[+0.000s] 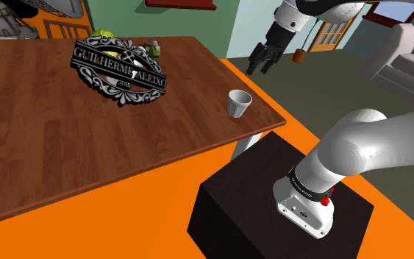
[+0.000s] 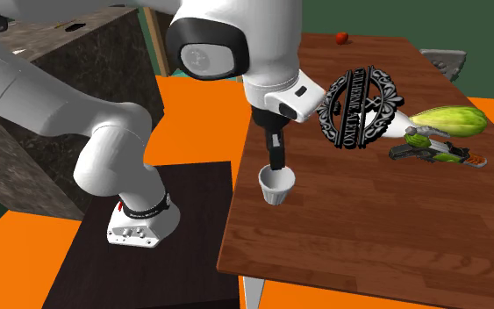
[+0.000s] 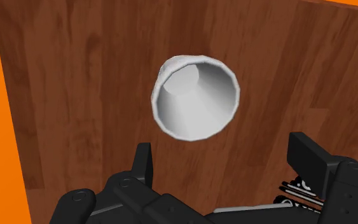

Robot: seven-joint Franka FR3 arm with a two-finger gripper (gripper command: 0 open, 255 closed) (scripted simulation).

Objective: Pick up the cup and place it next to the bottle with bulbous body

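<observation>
Hovering above the white cup [image 3: 196,95], the hand [image 3: 225,149] has its fingers [image 3: 144,159] spread apart, touching nothing.

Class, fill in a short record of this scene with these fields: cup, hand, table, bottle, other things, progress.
cup: pale grey cup, upright, empty, near the table corner by the stand
hand: black hand, fingers open, above the cup, not touching it
table: brown wooden table
bottle: pale green bulbous bottle, seemingly on its side, well apart from the cup
other things: black ornate emblem; green toy gun
progress: cup not yet grasped
</observation>
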